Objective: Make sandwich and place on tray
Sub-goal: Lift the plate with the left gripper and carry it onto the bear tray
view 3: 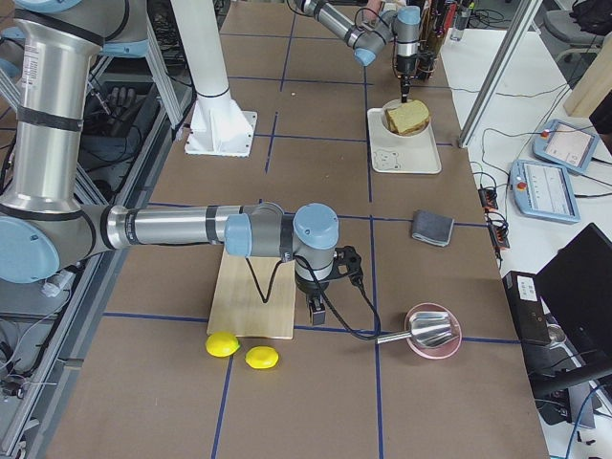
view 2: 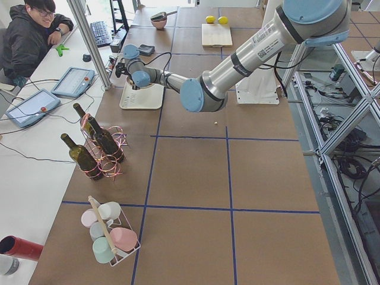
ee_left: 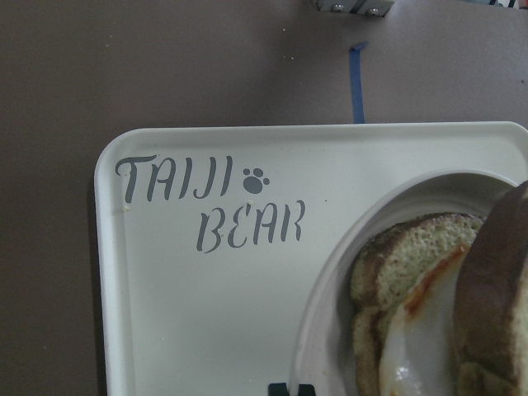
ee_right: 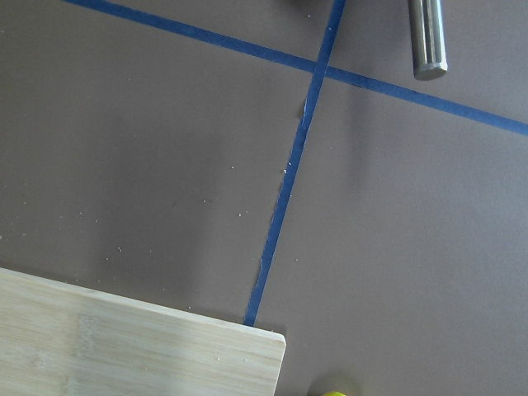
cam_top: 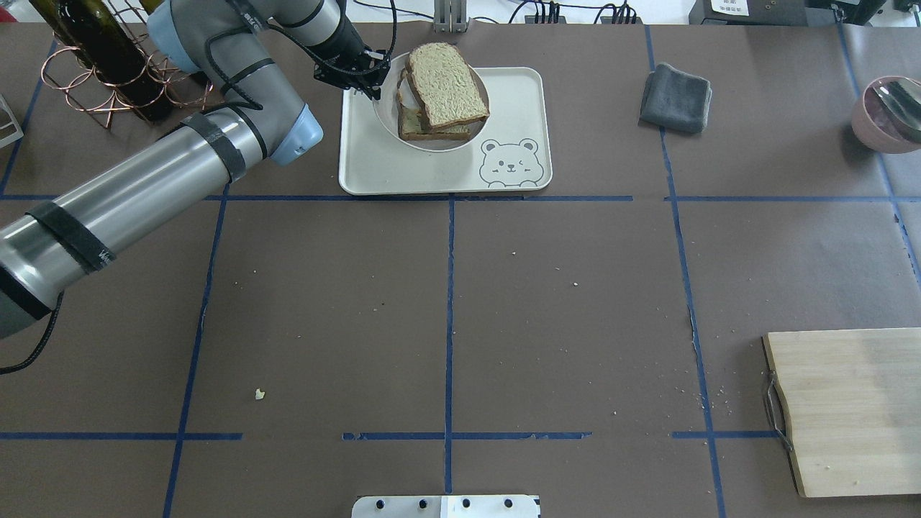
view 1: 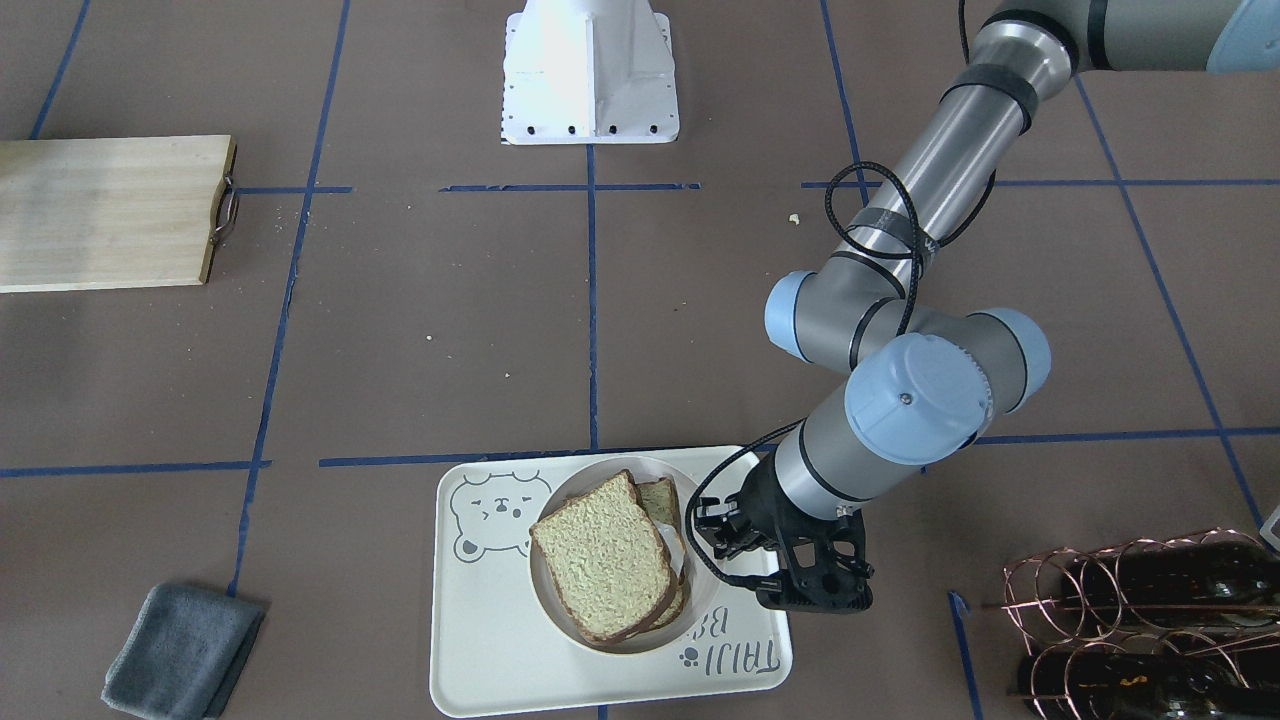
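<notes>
The sandwich [view 1: 600,560] is two bread slices with a white fried egg [ee_left: 421,330] between them. It lies in a small round white dish [view 1: 537,590] held above the cream bear tray [view 1: 490,640]. The top slice sits askew. The sandwich [cam_top: 446,86] and tray [cam_top: 374,165] are at the far left-centre in the overhead view. My left gripper [cam_top: 370,86] holds the dish's rim over the tray's lettered end; its fingertips [ee_left: 279,388] look shut on it. My right gripper [view 3: 316,311] hovers by the cutting board's corner; I cannot tell if it is open.
A wooden cutting board [cam_top: 849,410] lies on my near right, with two lemons [view 3: 239,349] beside it. A grey cloth [cam_top: 676,97] lies right of the tray. A pink bowl with a metal scoop [cam_top: 885,111] is far right. A wire rack of wine bottles [cam_top: 108,65] stands far left.
</notes>
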